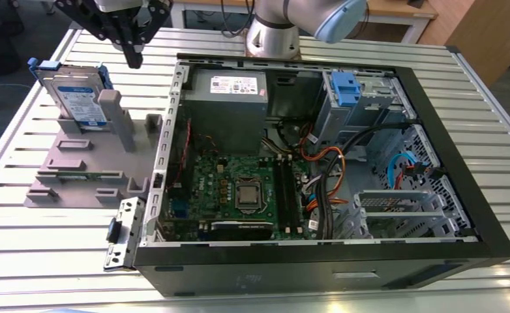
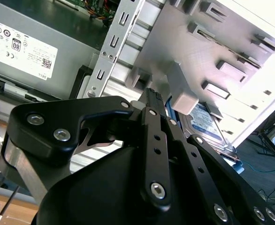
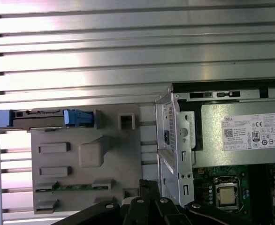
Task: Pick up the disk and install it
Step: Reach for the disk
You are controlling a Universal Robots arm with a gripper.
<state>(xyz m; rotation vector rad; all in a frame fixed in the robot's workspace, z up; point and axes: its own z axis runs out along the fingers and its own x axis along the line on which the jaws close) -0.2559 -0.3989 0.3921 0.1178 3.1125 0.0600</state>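
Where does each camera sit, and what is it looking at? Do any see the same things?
Exterior view: off the arm, looking down on the slatted table, the open computer case and the disk standing in its grey holder; the arm and gripper show.
First wrist view: on the arm, looking straight down at the holder and the disk's edge; the gripper pokes in.
Second wrist view: on the arm, looking along the gripper towards the disk.
Shared: all three see disk, holder and gripper.

Lower part of disk (image 1: 72, 96) behind grey holder (image 1: 111, 114)
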